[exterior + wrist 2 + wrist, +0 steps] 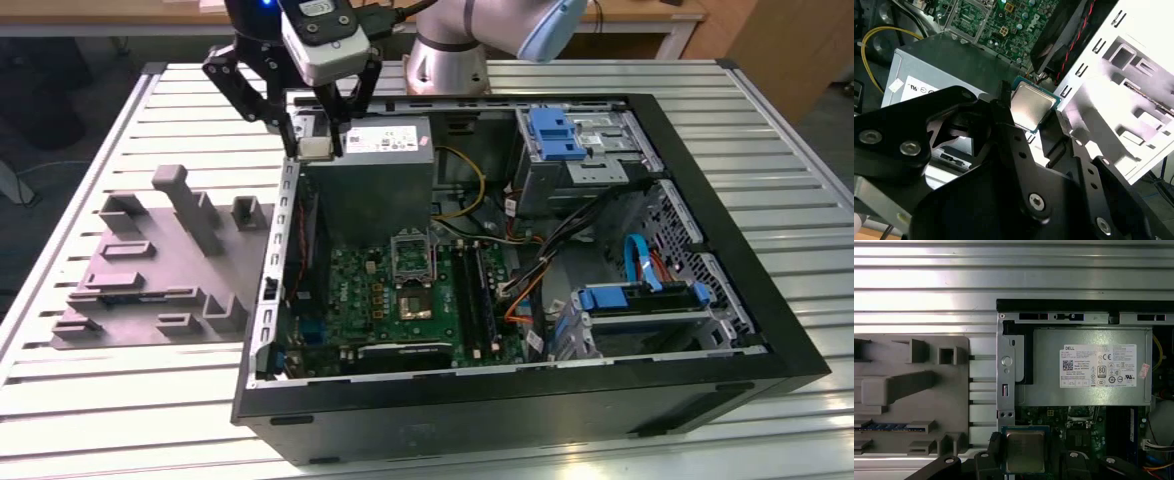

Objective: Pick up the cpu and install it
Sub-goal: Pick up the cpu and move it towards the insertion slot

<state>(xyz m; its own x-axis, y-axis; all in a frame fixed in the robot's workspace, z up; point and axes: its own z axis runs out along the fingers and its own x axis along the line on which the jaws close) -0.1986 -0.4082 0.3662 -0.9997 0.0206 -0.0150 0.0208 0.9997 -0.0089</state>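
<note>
First wrist view — jaws grip the cpu (1024, 452) over the case (1006, 340).

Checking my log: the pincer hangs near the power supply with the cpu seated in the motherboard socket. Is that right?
No. The cpu is not in the motherboard socket; the pincer is shut on it, as the second wrist view shows. The pincer does hang near the power supply.

Upper centre of the exterior view, the power supply (380, 185) stands between the gripper (315, 148) and the socket frame (411, 262). Cables (541, 262) crowd centre right.
</note>
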